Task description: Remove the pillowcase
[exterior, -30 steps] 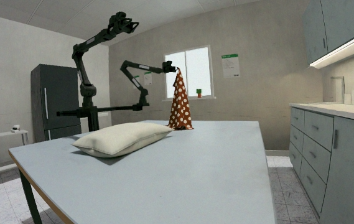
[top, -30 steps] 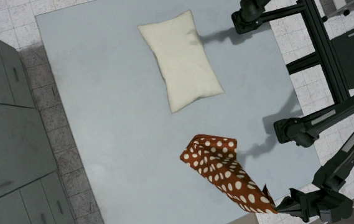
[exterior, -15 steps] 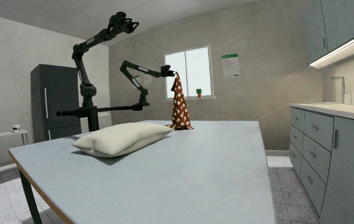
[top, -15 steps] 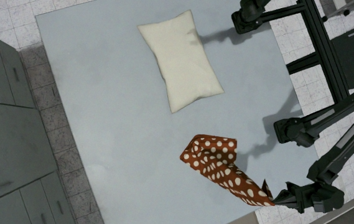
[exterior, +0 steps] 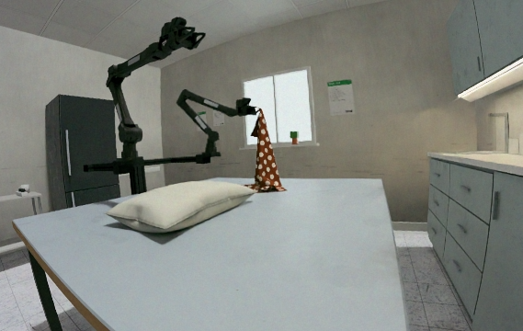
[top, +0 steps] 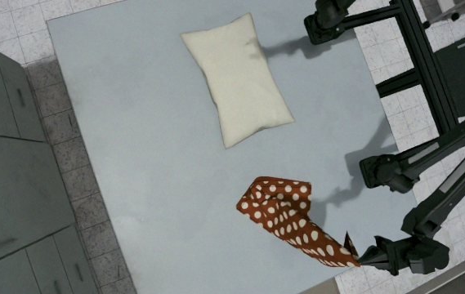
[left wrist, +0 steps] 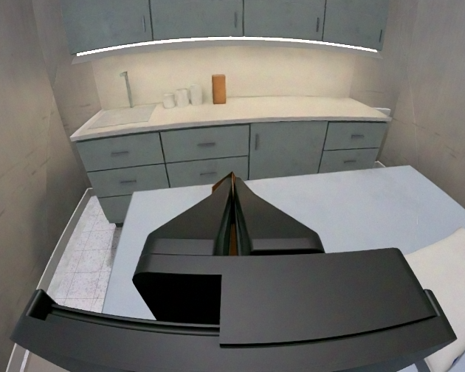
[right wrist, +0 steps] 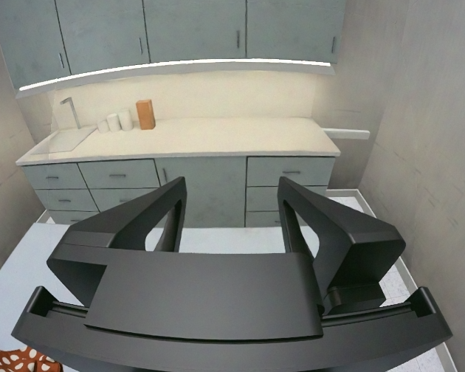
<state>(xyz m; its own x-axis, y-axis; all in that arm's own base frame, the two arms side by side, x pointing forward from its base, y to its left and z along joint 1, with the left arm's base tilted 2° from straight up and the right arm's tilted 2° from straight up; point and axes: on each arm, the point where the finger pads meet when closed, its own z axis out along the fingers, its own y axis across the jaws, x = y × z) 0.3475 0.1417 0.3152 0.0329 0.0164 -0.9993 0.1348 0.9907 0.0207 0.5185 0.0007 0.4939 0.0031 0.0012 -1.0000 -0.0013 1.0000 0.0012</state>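
The cream pillow (top: pixel 240 82) (exterior: pixel 183 204) (left wrist: pixel 449 271) lies flat and bare on the table. The rust-red pillowcase with white dots (top: pixel 289 216) (exterior: pixel 267 161) (right wrist: pixel 16 362) is off it and hangs from my left gripper (top: pixel 359 264) (exterior: pixel 258 110) (left wrist: pixel 232 176), which is shut on one end of it. Its lower end rests spread and crumpled on the table, with bare table between it and the pillow. My right gripper (exterior: pixel 201 40) (right wrist: pixel 232 185) is open and empty, high above the table, out of view in the top view.
The pale blue table (top: pixel 134 122) (exterior: pixel 312 253) bears both items. The pillowcase's held end is near the table edge by the robot's side. The arms' black mounting frame (top: pixel 428 73) (exterior: pixel 137 176) stands beside that edge. Grey kitchen cabinets (top: pixel 20 184) (exterior: pixel 454 207) stand across a floor gap.
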